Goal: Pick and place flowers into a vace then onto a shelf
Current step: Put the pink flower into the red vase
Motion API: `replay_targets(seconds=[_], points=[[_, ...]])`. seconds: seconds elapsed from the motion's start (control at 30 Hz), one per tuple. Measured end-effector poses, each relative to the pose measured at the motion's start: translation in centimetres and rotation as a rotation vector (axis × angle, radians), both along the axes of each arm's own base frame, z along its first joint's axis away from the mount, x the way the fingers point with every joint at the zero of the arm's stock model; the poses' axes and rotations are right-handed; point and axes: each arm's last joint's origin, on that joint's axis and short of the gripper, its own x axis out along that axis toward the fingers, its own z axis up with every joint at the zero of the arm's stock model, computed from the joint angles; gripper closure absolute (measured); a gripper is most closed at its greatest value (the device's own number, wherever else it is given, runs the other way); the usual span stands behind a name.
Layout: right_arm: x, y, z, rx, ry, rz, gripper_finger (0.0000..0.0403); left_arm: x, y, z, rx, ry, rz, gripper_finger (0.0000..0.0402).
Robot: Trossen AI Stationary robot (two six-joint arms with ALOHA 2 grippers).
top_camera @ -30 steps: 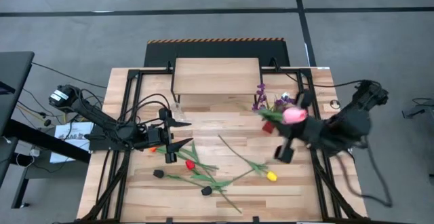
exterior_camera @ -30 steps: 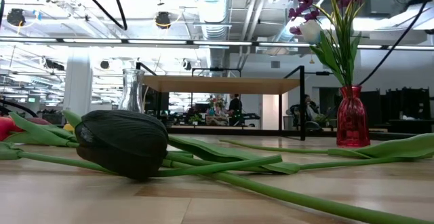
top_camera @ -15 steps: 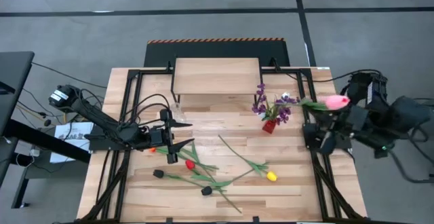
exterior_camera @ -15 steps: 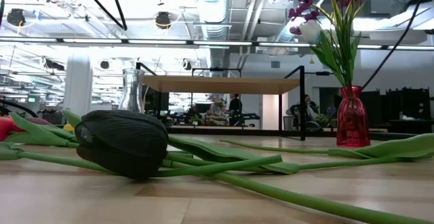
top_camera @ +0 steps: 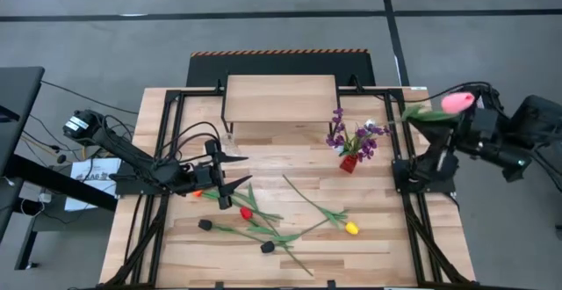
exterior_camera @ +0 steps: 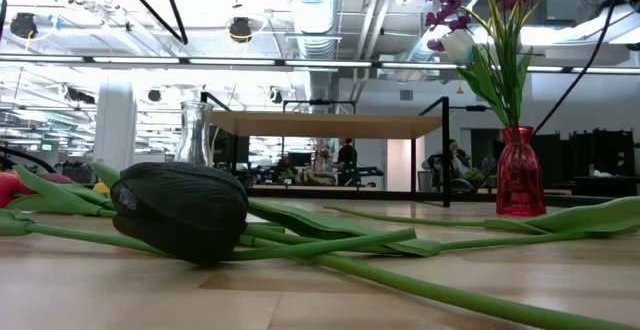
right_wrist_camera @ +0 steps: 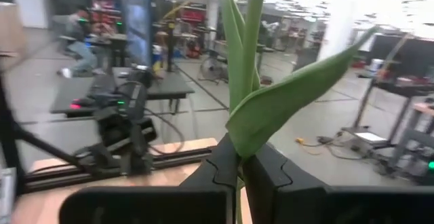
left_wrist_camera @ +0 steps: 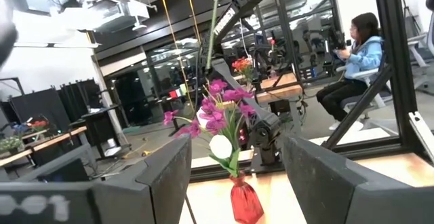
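My right gripper (top_camera: 443, 119) is shut on a pink flower (top_camera: 457, 103), high over the table's right edge, right of the red vase (top_camera: 349, 163). That vase holds purple sprigs and a white flower. More flowers lie on the near half of the table: red (top_camera: 246, 212), yellow (top_camera: 351, 228), black (top_camera: 205, 225) and black (top_camera: 267, 247). A clear glass vase (exterior_camera: 197, 132) stands by the shelf (top_camera: 281, 97). My left gripper (top_camera: 241, 172) hovers open at the table's left, touching nothing. My right gripper pinches the pink flower's green stem (right_wrist_camera: 240, 157) between its two fingers, just below the leaves (right_wrist_camera: 285, 105). The fingers reach in level, pointing toward the table's left side, and lie across the stem. The flower is lifted clear, its stem rising above the fingers.
The shelf stands on thin black legs at the table's far middle. Black frame rails (top_camera: 421, 228) run along both table sides. A seated person (left_wrist_camera: 359, 47) shows beyond the table in the left wrist view.
My right gripper has carried the pink flower from beside the red vase toward the table's right edge and up, rolling as it went. The flower head has swung from over the table to beyond the right rail. The gripper has stayed shut on it.
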Motion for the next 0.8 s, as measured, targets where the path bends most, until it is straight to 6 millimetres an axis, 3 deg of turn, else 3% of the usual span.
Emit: replay_targets(seconds=[0.17, 0.33, 0.6, 0.8], points=[[-0.5, 2.1, -0.3, 0.012, -0.031, 0.126, 0.0397, 0.0, 0.0, 0.0, 0.025, 0.009, 0.002, 0.0182], [-0.6, 6.4, -1.9, -0.005, 0.004, 0.161, 0.0395, 0.0, 0.0, 0.0, 0.026, 0.009, 0.001, 0.0182], [1.5, 14.1, -6.1, 0.015, -0.002, 0.155, 0.0400, 0.0, 0.0, 0.0, 0.025, 0.007, 0.000, 0.0182], [4.0, 17.4, -10.1, 0.012, -0.001, 0.102, 0.0398, 0.1, 0.0, -0.2, 0.036, 0.027, -0.002, 0.0182]])
